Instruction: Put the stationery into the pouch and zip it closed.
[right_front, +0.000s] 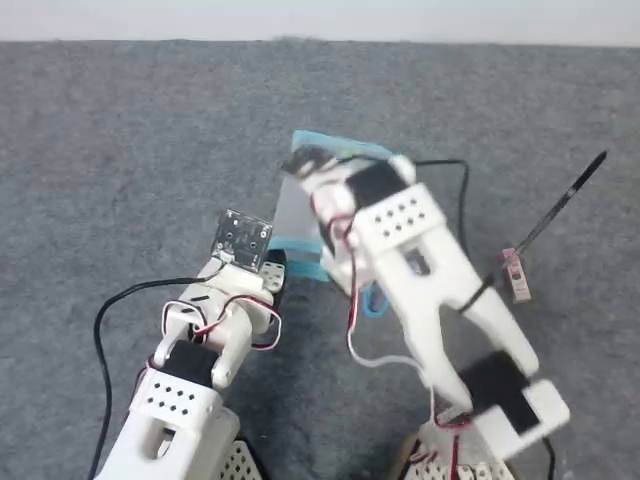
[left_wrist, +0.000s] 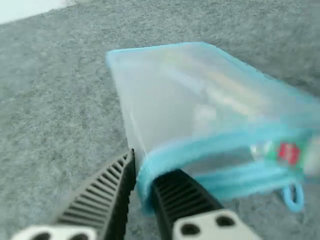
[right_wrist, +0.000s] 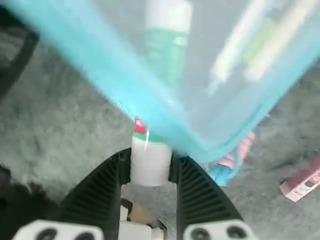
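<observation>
Translucent pouch (left_wrist: 190, 105) lying near the middle of the grey felt tabletop (right_front: 120, 130). The left gripper (left_wrist: 144, 172) is clamped on a corner of the pouch's blue zipper edge (left_wrist: 210, 150). The right gripper (right_wrist: 151, 159) grasps a white, green-labelled glue stick (right_wrist: 149, 170) whose far end sits inside the pouch mouth. A small pink item (right_front: 516, 273) lies apart on the right arm's side. The felt runs wide on the other side, up to the far edge below a pale wall (right_front: 320, 18).
</observation>
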